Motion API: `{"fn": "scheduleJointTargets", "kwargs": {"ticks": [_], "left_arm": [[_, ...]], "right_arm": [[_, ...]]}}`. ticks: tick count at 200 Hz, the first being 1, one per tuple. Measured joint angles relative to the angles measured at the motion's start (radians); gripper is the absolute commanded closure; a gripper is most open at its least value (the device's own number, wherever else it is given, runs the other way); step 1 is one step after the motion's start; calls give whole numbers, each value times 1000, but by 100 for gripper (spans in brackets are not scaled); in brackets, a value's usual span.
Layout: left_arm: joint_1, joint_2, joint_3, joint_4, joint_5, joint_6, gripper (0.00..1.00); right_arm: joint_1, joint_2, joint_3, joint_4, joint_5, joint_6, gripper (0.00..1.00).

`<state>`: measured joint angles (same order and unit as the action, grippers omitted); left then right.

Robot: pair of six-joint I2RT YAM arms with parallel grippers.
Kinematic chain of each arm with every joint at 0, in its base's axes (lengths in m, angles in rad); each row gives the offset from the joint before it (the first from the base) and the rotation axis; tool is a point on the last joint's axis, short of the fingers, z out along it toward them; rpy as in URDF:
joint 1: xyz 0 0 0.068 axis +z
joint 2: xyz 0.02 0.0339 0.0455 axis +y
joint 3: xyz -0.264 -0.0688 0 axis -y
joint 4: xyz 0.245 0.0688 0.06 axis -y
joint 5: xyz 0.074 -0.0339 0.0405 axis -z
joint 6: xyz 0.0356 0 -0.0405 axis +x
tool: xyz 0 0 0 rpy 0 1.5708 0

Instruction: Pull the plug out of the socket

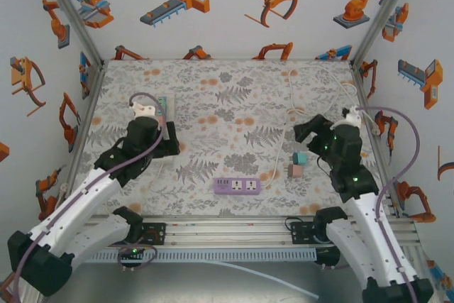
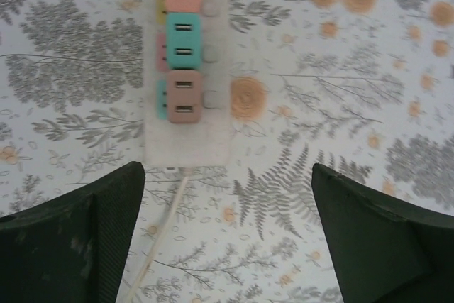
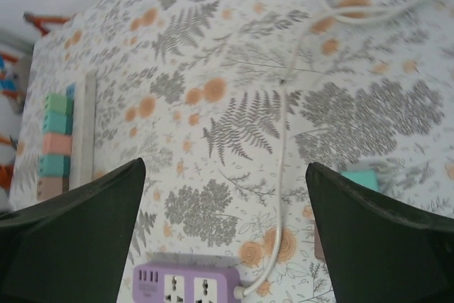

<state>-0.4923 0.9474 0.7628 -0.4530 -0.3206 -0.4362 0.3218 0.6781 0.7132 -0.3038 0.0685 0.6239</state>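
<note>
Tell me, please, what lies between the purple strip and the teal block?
The white cable runs between the purple strip and the teal block, as the right wrist and top views show.

White walls [image 1: 227,33] left, far & right, w/ orange-blue robot cartoons [image 1: 176,1]. Alu. posts [image 1: 72,12] at far corners. Table cloth [image 1: 234,97]: grey ferns, orange blooms. Alu. rail [image 1: 227,227] along near edge. Light even.
</note>
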Motion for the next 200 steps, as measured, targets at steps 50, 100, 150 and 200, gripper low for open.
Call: {"fn": "scheduleJointTargets", "kwargs": {"ticks": [50, 100, 150, 200], "left_arm": [[166, 346, 94, 111, 50, 72, 3], [174, 634, 238, 236, 79, 136, 3], [197, 792, 309, 274, 88, 156, 3], [218, 850, 344, 252, 101, 148, 9]], "right_arm": [[166, 113, 42, 35, 5, -97, 11], [192, 98, 17, 40, 34, -129, 11], [192, 72, 2, 39, 53, -139, 11], [192, 72, 2, 39, 53, -143, 11]]}}
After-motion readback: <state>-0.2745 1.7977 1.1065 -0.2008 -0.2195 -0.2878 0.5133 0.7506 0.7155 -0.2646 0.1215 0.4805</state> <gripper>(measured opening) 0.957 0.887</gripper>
